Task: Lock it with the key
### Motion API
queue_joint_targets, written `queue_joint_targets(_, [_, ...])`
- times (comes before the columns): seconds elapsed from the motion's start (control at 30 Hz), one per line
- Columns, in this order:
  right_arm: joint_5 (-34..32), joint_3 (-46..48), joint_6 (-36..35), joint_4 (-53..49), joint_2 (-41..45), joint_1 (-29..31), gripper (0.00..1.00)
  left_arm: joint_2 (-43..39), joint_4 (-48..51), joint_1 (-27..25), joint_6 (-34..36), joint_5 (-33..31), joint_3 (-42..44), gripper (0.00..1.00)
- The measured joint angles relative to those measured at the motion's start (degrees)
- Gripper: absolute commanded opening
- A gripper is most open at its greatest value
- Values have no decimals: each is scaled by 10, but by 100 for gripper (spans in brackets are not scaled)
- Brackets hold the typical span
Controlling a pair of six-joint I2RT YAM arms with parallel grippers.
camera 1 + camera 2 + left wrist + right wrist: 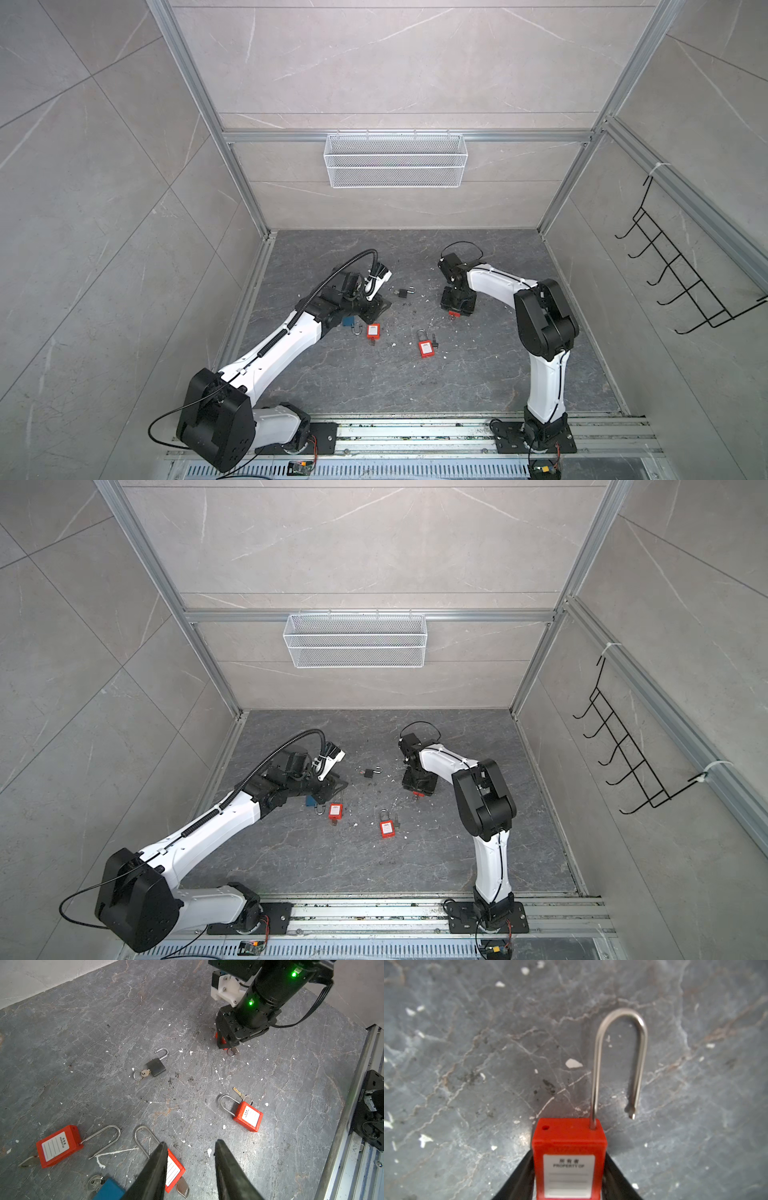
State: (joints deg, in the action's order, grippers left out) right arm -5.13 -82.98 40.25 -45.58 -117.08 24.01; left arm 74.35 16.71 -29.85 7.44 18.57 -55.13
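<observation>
— So, where is the lock?
— Pinched in the right hand (568, 1156): a red padlock (569, 1140), one finger on each side of its body. Its long shackle (619, 1043) is open, with the free end clear of the body and the hole bare.
— And the key?
— A key with ring (232, 1051) shows just under that hand, low over the worktop (415, 386). Whether it sits in the lock I cannot tell.
— Placed how?
— Take the black padlock (404, 293), mid-worktop with its own key at its base. In both top views the right hand is near it, on its right.
— The left hand?
— The left hand (190, 1142) is spread, holding nothing, left of the black padlock and nearer the arm bases. Under it lies a second red padlock (175, 1167), with a blue padlock (109, 1190) just beside. A third red padlock (248, 1115) lies nearer the bases than the black padlock, with a loose key (239, 1092) just beside it.
</observation>
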Motion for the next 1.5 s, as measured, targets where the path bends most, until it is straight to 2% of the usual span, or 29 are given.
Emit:
queue_joint_targets(0.5, [-10,-10,-106,-2,1,0,38,8,-1,0,-14,6,-6,40])
queue_joint_targets(0.77, [12,-51,-197,-26,49,1,40,8,-41,0,-5,19,-3,40])
queue_joint_targets(0.97, [79,-63,-342,-29,156,28,43,7,-70,0,68,35,0,41])
queue_joint_targets(1.13, [148,-57,-520,-68,223,72,50,6,-72,12,135,75,0,41])
queue_joint_targets(1.27, [210,-49,-648,-123,257,80,49,5,-67,26,167,128,-1,41])
queue_joint_targets(1.4, [243,-47,-717,-166,266,78,47,5,-67,30,181,192,-1,41])
queue_joint_targets(1.5, [246,-40,-729,-166,267,78,47,5,-73,30,183,215,0,41])
